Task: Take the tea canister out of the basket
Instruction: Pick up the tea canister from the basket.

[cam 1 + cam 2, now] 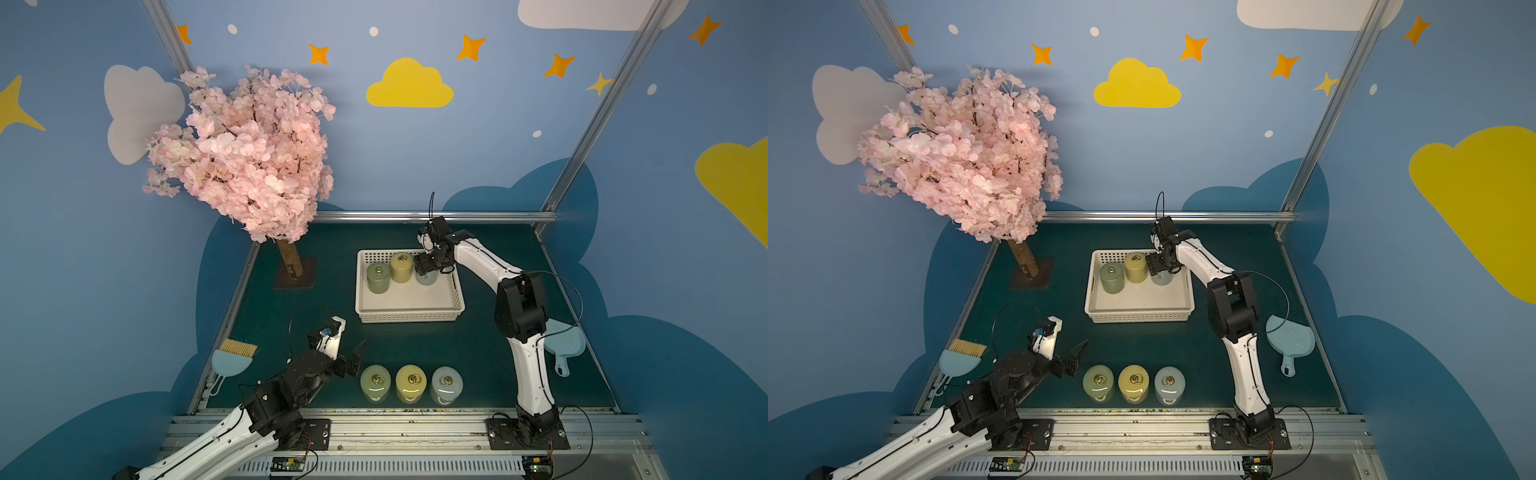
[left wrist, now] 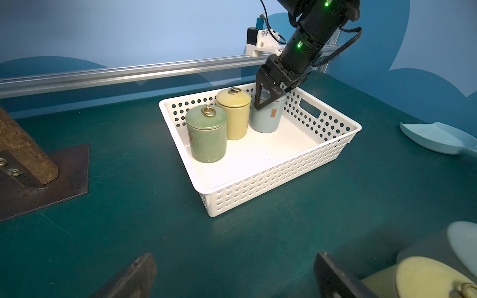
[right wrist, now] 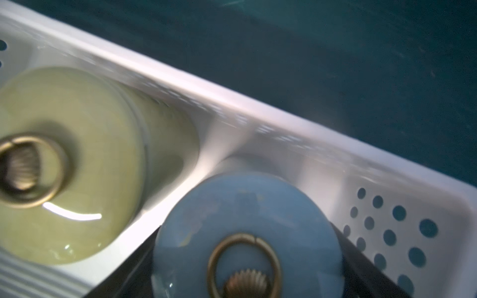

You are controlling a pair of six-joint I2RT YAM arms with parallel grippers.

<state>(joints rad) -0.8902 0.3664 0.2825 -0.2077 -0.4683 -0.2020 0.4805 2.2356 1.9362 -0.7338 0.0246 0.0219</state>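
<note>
Green tabletop (image 2: 129,206); right gripper (image 2: 269,102) clasps blue canister (image 2: 265,120) in basket (image 2: 271,180).

Left claw (image 1: 358,356) hovers at near left, jaws spread wide; right claw (image 1: 427,274), reached far, points down, clamped.

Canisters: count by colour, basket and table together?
Green: 2, far green canister and near green canister
Yellow: 2, far yellow canister and near yellow canister
Blue: 2, far blue canister and near blue canister
Total: 6, with 3 in the basket and 3 on the table
</note>
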